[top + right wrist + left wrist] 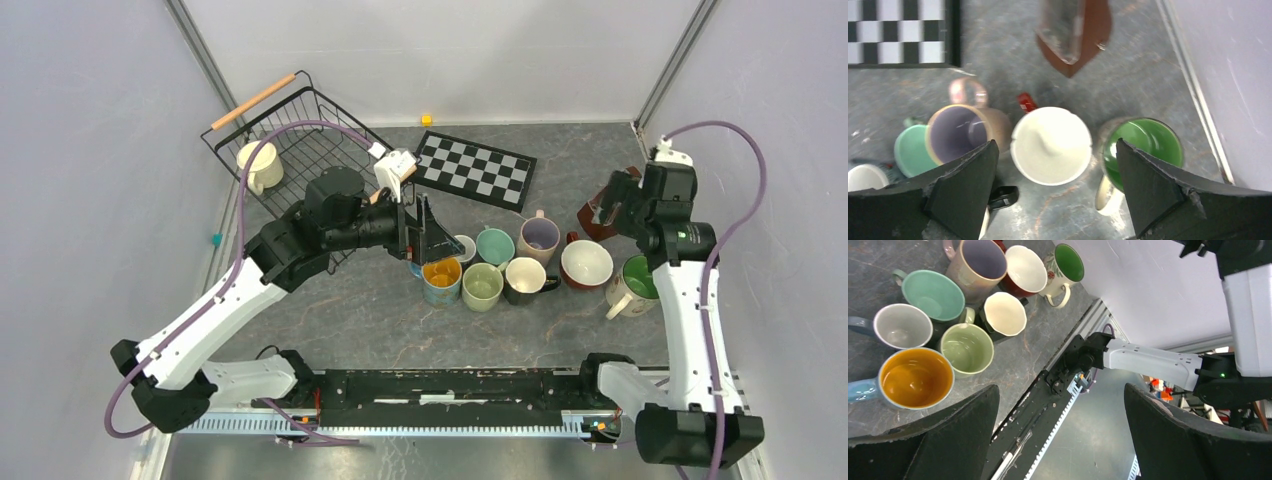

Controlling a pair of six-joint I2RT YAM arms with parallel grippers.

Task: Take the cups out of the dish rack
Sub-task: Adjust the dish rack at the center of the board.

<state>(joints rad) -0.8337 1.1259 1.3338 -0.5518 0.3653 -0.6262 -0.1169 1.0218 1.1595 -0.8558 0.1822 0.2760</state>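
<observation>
The black wire dish rack (300, 140) stands at the back left with one cream cup (260, 165) in it. Several cups stand grouped mid-table: blue with yellow inside (441, 280), light green (482, 286), black (526, 279), teal (494, 245), beige-pink (540, 237), red with white inside (586, 264), green inside (635, 282). My left gripper (437, 240) is open and empty high above the table. My right gripper (612, 205) is open and empty above the red cup (1051, 145) and the green cup (1143, 145).
A checkered board (475, 168) lies at the back centre. A brown metronome (590, 218) stands under the right wrist, also in the right wrist view (1075, 30). A small yellow block (426, 120) sits by the back wall. The arms' base rail (450, 385) runs along the near edge.
</observation>
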